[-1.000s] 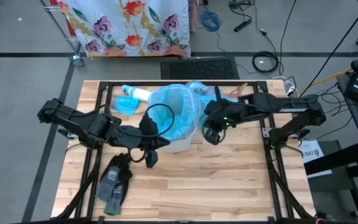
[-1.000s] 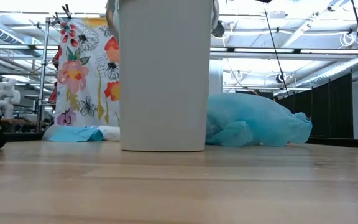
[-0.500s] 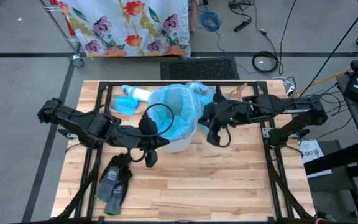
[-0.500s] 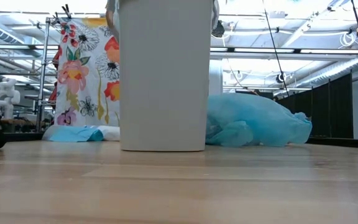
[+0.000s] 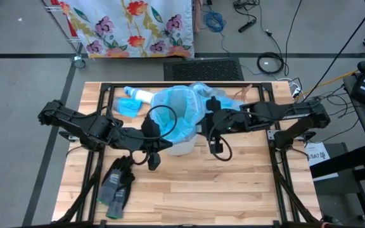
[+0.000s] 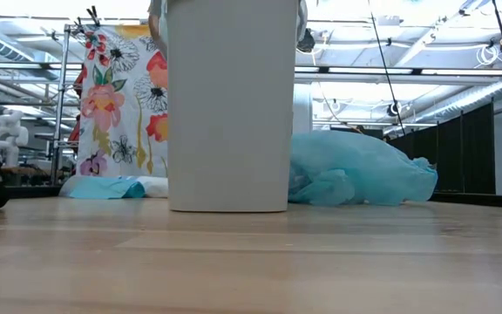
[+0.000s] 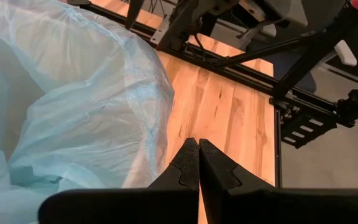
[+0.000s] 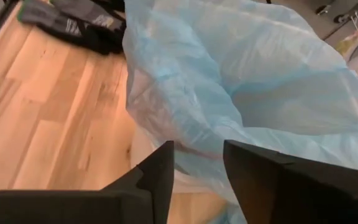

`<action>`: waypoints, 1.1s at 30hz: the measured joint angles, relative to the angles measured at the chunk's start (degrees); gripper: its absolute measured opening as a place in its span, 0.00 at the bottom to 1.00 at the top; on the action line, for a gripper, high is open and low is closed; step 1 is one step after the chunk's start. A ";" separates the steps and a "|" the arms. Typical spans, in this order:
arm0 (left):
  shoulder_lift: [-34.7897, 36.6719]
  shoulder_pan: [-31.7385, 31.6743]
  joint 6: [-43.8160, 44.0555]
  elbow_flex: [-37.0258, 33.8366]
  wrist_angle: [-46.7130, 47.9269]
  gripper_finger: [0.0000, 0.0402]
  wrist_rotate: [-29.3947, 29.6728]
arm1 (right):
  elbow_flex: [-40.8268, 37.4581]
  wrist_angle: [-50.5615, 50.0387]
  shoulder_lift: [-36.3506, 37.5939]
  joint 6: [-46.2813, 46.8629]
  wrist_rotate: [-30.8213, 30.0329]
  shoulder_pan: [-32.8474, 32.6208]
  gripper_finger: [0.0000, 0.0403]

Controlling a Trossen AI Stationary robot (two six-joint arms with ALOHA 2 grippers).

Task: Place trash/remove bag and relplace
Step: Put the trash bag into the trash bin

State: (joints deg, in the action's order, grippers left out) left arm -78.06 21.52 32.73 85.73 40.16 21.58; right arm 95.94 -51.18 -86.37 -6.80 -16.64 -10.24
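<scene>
A white bin [image 6: 227, 105] stands mid-table, lined with a light blue bag [image 5: 177, 115] whose rim folds over the bin's edge. My left gripper [image 7: 198, 144] is shut and sits by the bin's near-left side, beside the bag's outer fold [image 7: 104, 124]. My right gripper [image 8: 197, 163] is open at the bin's right side, with the bag's film [image 8: 229, 93] just ahead of its fingers. A second, stuffed blue bag [image 6: 356, 170] lies on the table behind the bin, to its right. The trash is out of view. My left gripper's shut fingers [image 7: 185, 165] lie close beside the bag's overhanging fold; whether they touch it I cannot tell. My right gripper's fingers [image 8: 157, 174] stand apart at the bag's overhang on the bin's right side; whether they touch the film I cannot tell.
Dark grey gloves [image 5: 116, 183] lie near the table's front left. A white tube-shaped bottle [image 5: 141, 95] and a folded blue sheet [image 5: 127, 106] lie at the far left. Black frame rails [image 5: 277, 152] run along the table's sides. Bare wood lies in front of the bin.
My right gripper has moved a little toward the table's left, by the bin's right rim. The bin, both bags and my left arm have kept still.
</scene>
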 joint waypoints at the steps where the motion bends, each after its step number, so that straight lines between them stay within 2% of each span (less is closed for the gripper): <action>1: 0.00 0.00 0.02 0.00 0.00 0.00 0.00 | 0.00 -0.17 -0.06 -0.62 0.00 0.00 0.33; 11: 0.00 -0.07 1.44 0.00 -0.15 0.00 0.00 | 0.02 -1.09 -1.80 -10.51 -0.06 0.00 0.35; 14: 0.00 -0.07 1.47 0.00 -0.17 0.00 0.00 | 0.13 -0.51 -2.53 -11.56 -1.21 0.00 0.31; 16: -0.02 -0.07 1.49 0.00 -0.17 0.00 0.00 | 0.13 -0.39 -2.58 -10.81 -1.62 0.05 0.24; 20: -0.04 -0.07 1.51 0.00 -0.20 0.00 0.02 | 0.09 -0.39 -2.49 -9.13 -1.55 0.07 0.04; 33: -0.04 -0.07 1.46 0.00 -0.18 0.00 0.09 | 0.00 -4.68 -1.53 2.81 -1.49 -3.45 0.00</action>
State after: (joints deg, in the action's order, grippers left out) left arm -78.11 21.45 34.20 85.73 39.98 21.68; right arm 95.94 -55.86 -87.90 -3.99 -18.13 -13.69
